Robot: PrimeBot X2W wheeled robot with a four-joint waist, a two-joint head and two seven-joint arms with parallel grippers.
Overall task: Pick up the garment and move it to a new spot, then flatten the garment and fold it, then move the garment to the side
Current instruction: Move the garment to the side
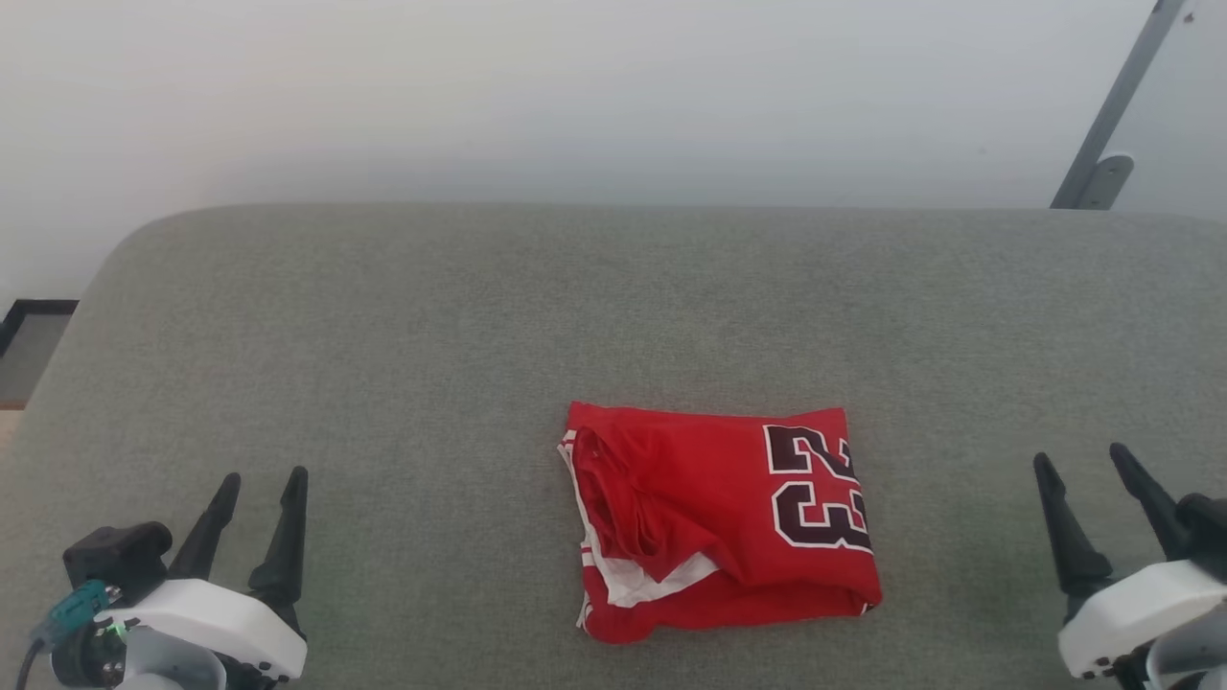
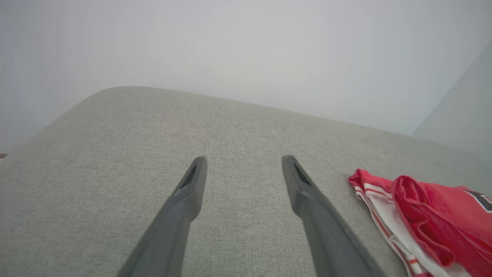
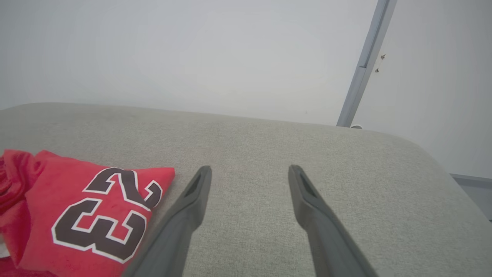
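Observation:
The garment (image 1: 719, 522), a bright red jersey with white trim and dark numerals outlined in white, lies folded into a compact rectangle on the grey fabric surface (image 1: 479, 307), near its front middle. My left gripper (image 1: 264, 479) stands open at the lower left, well apart from the garment and holding nothing. My right gripper (image 1: 1081, 458) stands open at the lower right, also apart from it. The left wrist view has the garment's (image 2: 426, 215) trimmed edge to the right of the open left gripper (image 2: 243, 159). In the right wrist view the numbered side of the garment (image 3: 88, 215) lies left of the open right gripper (image 3: 249, 170).
A pale wall (image 1: 575, 96) rises behind the grey surface. A grey metal bar (image 1: 1117, 105) leans at the back right. The surface's rounded left corner drops off toward a dark-framed patch of floor (image 1: 34, 340). Bare fabric stretches to both sides of the garment and behind it.

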